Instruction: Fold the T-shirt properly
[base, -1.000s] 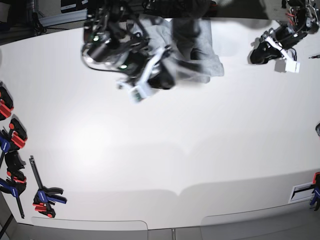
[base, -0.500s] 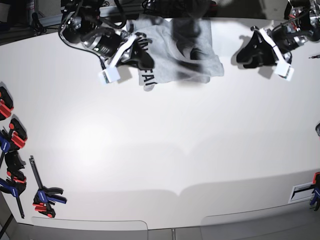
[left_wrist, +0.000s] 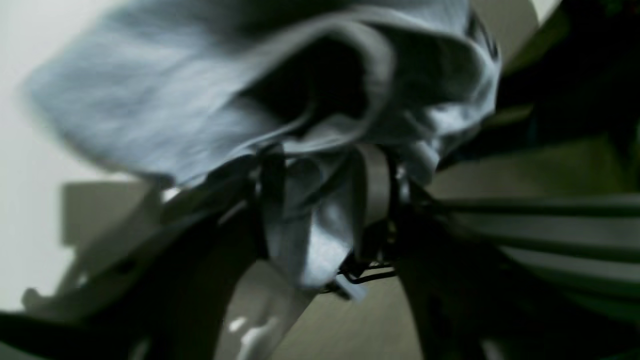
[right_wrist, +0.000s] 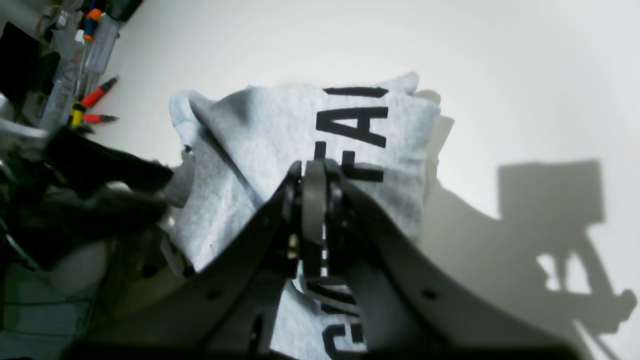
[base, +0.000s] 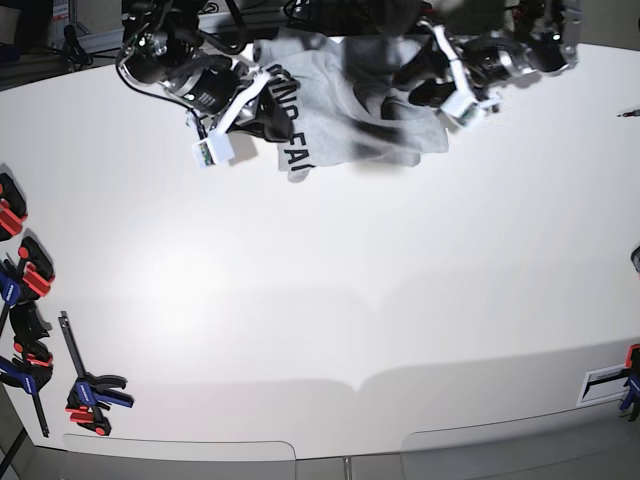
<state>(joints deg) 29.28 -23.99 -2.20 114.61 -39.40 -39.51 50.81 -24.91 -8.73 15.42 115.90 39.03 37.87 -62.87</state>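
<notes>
- T-shirt (base: 350, 105) sits bunched at the far edge of the table (base: 330, 300), centre-left, lettering side partly showing on its left flap.
- Right gripper (right_wrist: 312, 175): jaws shut on nothing above the lettered part of the shirt; cloth is visible lying beneath the fingers in the right wrist view.
- Left gripper (left_wrist: 325, 200): part open and moving over the grey fabric, a fold visible beyond the fingers. View is blurred, so I cannot tell which edge or how many layers it would take.
- In the base view the two grippers flank the shirt, right one on the scene's left, left one on the scene's right.
- Judgement: step in hand is getting it spread flat before any fold.
- To do it well: once both hands hold cloth, pull the two grips apart evenly, keep tension low, drag toward the near side where the table is bare.
- Risk: a multi-layer pinch on the left side would leave it twisted.
- Clamps (base: 90, 395) at the near left sit well apart.
</notes>
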